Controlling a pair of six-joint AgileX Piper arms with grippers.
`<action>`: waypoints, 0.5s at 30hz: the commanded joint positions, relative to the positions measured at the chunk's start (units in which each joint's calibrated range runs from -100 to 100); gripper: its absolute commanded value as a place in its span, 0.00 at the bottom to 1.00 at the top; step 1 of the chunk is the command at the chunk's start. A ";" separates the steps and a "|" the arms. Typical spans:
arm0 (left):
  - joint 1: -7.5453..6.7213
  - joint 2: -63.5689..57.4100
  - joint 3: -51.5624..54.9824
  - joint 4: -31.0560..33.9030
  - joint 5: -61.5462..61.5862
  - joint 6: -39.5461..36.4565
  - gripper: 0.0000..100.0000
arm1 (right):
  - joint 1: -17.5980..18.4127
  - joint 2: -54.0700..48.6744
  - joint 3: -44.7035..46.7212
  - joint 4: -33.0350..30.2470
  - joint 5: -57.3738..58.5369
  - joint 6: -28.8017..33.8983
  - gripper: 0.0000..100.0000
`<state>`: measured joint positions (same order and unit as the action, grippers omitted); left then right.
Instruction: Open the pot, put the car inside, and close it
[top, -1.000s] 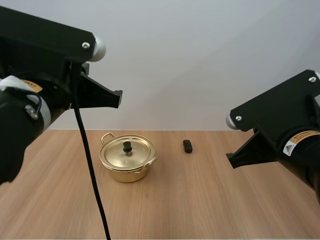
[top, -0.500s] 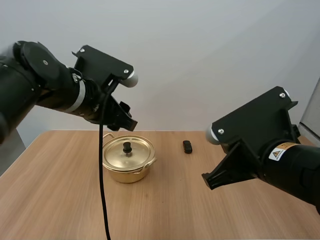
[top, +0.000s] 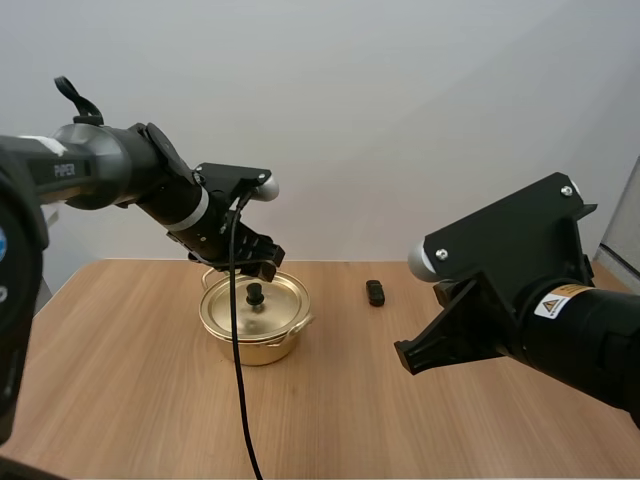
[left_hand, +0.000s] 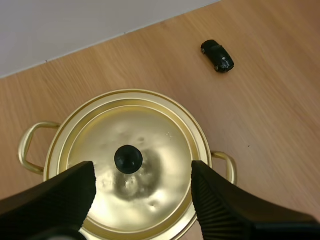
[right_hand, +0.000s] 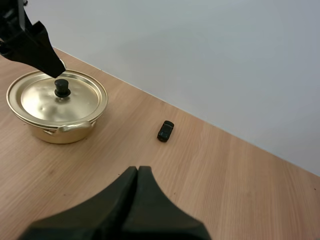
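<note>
A gold pot (top: 255, 325) stands on the wooden table with its lid (left_hand: 150, 132) on, and a black knob (left_hand: 128, 159) tops the lid. My left gripper (left_hand: 142, 168) hovers open just above the lid, one finger on each side of the knob, touching nothing. From above, the left gripper (top: 252, 268) hangs over the pot's lid. A small black toy car (top: 375, 292) lies on the table right of the pot. My right gripper (right_hand: 138, 170) is shut on nothing, held above the table well short of the car (right_hand: 165, 131) and the pot (right_hand: 57, 107).
The wooden table (top: 360, 400) stretches bare in front of the pot and car. A plain light wall (top: 400, 120) stands behind the table's far edge. My right arm's bulk (top: 530, 300) hangs over the table's right side.
My left arm has swung forward and down from near the camera to just over the pot, and its fingers have opened. The right arm has shifted a little leftward.
</note>
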<state>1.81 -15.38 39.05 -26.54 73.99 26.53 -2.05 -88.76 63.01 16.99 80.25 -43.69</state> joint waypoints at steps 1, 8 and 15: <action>0.03 4.05 -0.63 0.19 0.06 0.02 0.90 | -0.10 0.02 -0.09 0.15 0.31 0.01 0.00; 0.03 7.06 -1.32 0.19 -5.00 0.36 0.87 | -0.67 0.02 0.03 0.27 0.32 0.01 0.00; 0.03 9.99 -1.32 0.64 -6.92 1.97 0.63 | -1.10 0.02 0.03 0.27 0.86 0.01 0.00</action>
<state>1.81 -5.93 37.75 -26.05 66.92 28.07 -3.13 -88.74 63.01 17.19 80.94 -43.69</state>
